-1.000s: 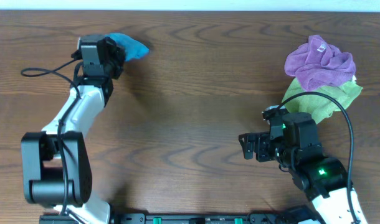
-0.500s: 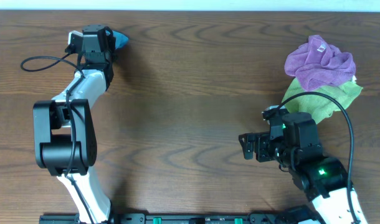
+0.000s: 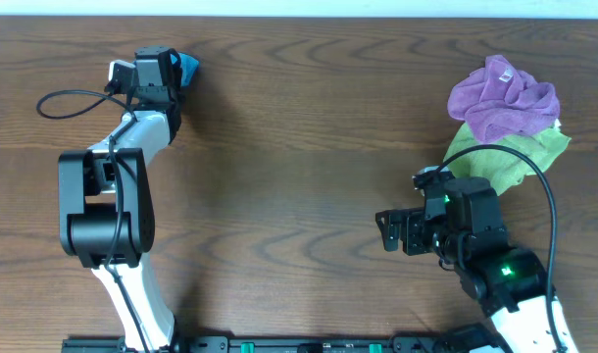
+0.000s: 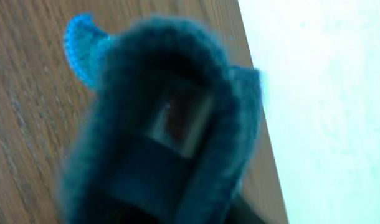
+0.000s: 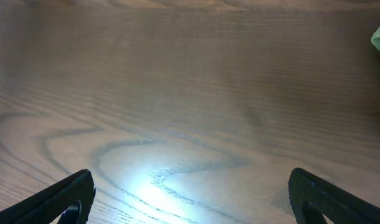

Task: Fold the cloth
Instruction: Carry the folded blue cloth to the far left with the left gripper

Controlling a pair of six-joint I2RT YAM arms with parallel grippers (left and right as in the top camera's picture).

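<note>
1. While the left claw opens to let go of it near the far edge of the brown wooden table, on the left side, the bright sky-blue terry cloth sits bunched around the fingers, blurred and filling the left wrist view.
2. Right claw hovers spread wide, holding nothing.
3. Crumpled purple cloth lies atop a light green cloth; its pale tag is too small to read.

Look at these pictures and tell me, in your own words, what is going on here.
The left gripper is at the far edge of the table, buried in the bunched blue cloth, which hides its fingers from the wrist camera. Nothing is folded yet. The right gripper hangs open over bare wood, near a purple cloth heaped on a green cloth.
</note>
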